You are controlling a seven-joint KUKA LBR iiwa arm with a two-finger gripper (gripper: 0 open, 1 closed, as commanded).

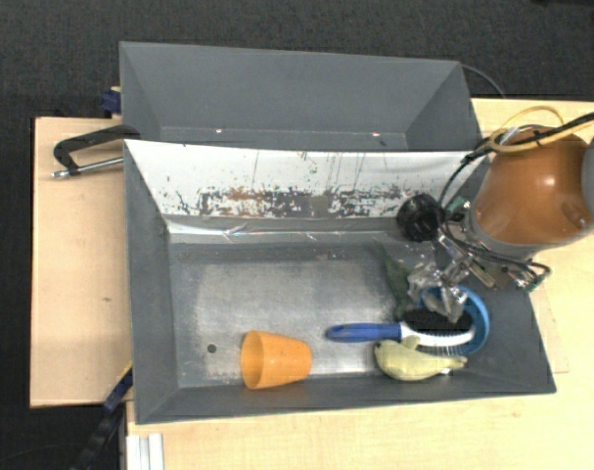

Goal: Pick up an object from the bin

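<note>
My gripper (435, 292) hangs low in the bin's right part, just above the head of a blue-handled brush (414, 333) with black bristles and a white back. The brush lies along the bin's front, its handle pointing left. A pale yellow banana-shaped toy (411, 362) lies right in front of the brush, against the front wall. An orange cup (274, 358) lies on its side at the front middle, well left of the gripper. Nothing shows between the fingers.
The arm with its orange cover comes in over the bin's right rim and overhangs the right corner. The bin's left and middle floor is bare metal.
</note>
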